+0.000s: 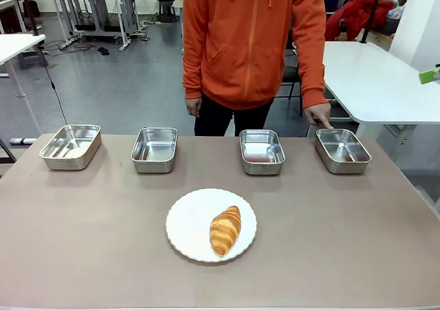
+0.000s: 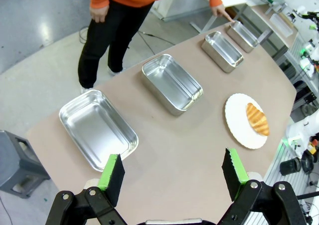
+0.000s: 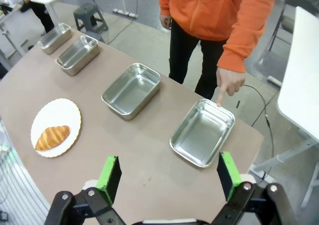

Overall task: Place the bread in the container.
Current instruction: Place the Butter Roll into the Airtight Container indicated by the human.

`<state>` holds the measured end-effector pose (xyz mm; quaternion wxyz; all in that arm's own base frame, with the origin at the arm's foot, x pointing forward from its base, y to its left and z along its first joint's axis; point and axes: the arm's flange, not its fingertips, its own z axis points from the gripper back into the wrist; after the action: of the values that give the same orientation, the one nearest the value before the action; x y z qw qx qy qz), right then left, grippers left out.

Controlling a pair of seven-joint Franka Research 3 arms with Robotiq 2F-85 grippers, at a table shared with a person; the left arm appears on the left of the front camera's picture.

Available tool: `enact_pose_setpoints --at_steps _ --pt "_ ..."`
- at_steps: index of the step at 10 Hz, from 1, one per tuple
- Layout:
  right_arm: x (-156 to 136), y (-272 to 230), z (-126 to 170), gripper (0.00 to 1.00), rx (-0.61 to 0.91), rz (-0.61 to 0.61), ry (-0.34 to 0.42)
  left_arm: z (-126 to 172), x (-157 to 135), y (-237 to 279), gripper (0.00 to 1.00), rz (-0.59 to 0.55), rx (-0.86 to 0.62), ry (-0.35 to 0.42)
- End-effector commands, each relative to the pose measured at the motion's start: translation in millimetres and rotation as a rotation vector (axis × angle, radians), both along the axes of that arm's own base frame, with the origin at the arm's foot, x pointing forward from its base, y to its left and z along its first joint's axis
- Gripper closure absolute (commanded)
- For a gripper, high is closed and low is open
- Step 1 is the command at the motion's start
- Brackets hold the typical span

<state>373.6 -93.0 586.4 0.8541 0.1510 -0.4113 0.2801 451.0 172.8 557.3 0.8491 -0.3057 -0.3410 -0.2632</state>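
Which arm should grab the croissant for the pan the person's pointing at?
Probably the right: its open gripper hovers nearest the container the person's hand points at; the bread lies mid-table.

A golden-brown croissant (image 1: 225,230), crescent-shaped with ridged flaky layers, lies flat on the right half of a round white plate (image 1: 189,220). The plate sits near the middle of the table, on its near side. The croissant is whole, with 1 tip pointing toward the far side and the other toward the near edge.

The container (image 1: 344,167) is a small, shiny, rectangular steel pan with rounded corners and a rolled rim. It stands upright and empty at the far right of the table, well apart from the croissant. It ends a row with 3 matching pans (image 1: 154,149) along the far side. A person's index finger (image 3: 220,99) touches its far rim.
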Motion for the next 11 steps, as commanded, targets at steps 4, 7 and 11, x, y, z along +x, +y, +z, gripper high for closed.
enact_pose_setpoints --at_steps 4,7,11 --pt "11.8 173.7 24.8 0.00 -0.074 -0.275 0.211 0.2 -1.3 1.0 0.00 -0.011 -0.008 -0.011" --pt "23.8 286.1 -6.9 0.00 -0.081 -0.423 0.383 0.2 -1.3 1.0 0.00 -0.011 -0.008 -0.011" --pt "14.8 372.7 -61.6 0.00 -0.087 -0.430 0.607 0.2 -1.3 1.0 0.00 -0.011 -0.008 -0.011"
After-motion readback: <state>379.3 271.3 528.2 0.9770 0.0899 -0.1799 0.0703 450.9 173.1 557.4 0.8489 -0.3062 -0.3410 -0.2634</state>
